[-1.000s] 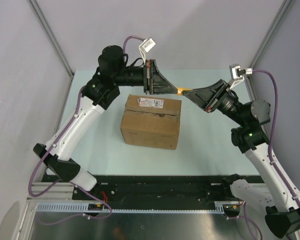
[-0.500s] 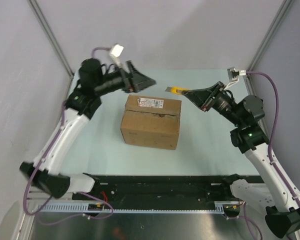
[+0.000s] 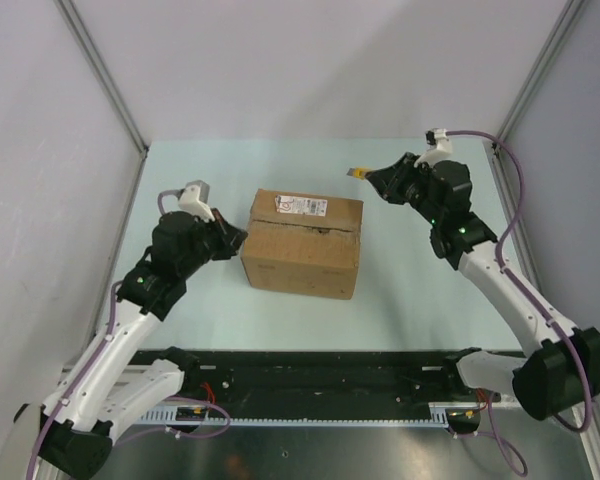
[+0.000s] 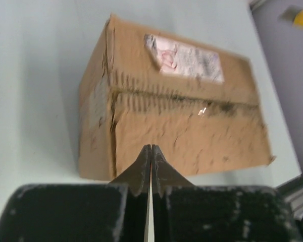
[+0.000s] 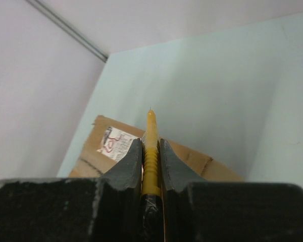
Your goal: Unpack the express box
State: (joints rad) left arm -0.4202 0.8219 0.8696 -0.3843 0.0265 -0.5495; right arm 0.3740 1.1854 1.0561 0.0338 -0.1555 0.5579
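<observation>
While the express box (image 3: 302,245) sits mid-frame, long axis left-right, the right gripper (image 3: 373,179) hangs near its upper-right corner gripping a yellow knife (image 3: 357,174), and the left gripper (image 3: 236,238), closed empty, flanks its left end.

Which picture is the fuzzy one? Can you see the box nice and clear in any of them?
Left wrist view: fuzziest, the express box looks smeared and its label can't be read. Right wrist view: the yellow knife up close is fairly crisp, the box behind it softer. Top external view: clearest, even light, only a faint shadow beside the box.
</observation>
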